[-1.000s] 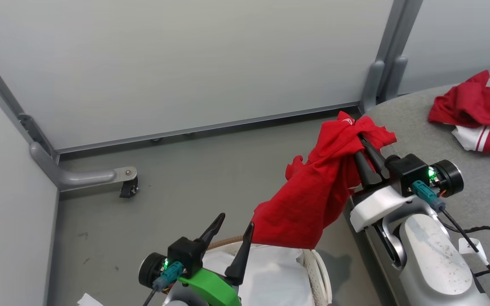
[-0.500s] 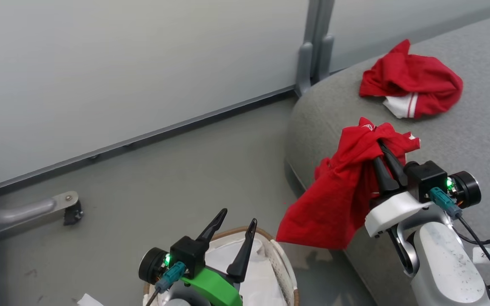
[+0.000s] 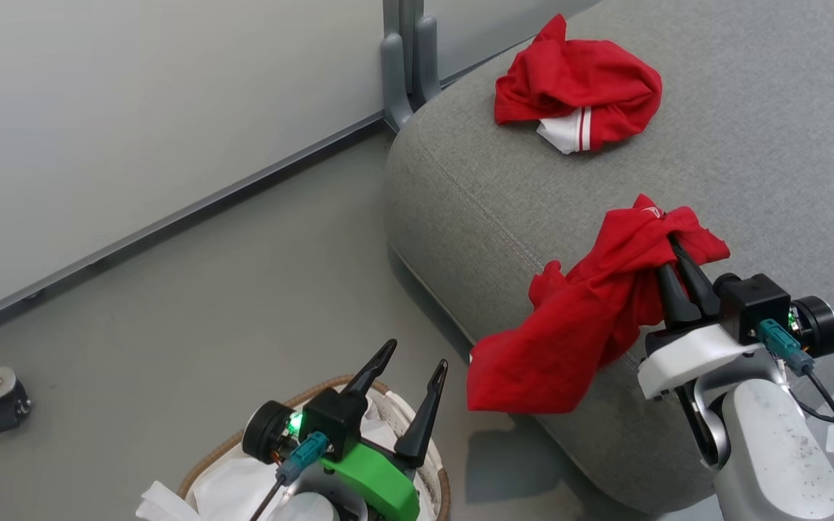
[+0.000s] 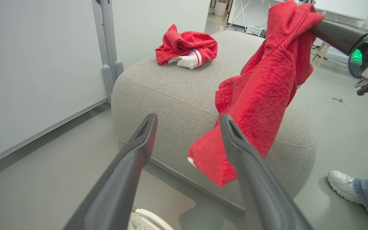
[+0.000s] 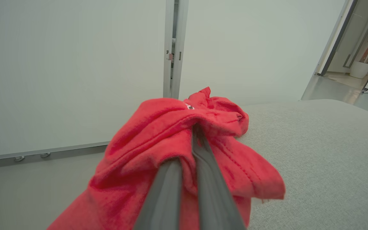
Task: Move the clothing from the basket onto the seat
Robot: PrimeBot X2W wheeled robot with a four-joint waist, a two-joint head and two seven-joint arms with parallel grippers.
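Head view: one red-and-white shirt (image 3: 576,94) lies on the seat (image 3: 750,145) at 1 o'clock; right pincer (image 3: 677,253) clamps a second red shirt (image 3: 569,340) at 4 o'clock, hanging by the seat edge, unreleased; left pincer (image 3: 406,358) open, empty, over basket (image 3: 272,409) at 7 o'clock.

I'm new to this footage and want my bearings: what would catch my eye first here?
The bright red garment dangling from the shut right gripper, over the edge of the grey seat, stands out most. A second red garment with a white striped part lies crumpled farther back on the seat. At the lower left, the open left gripper hangs above the basket, where white liner shows.
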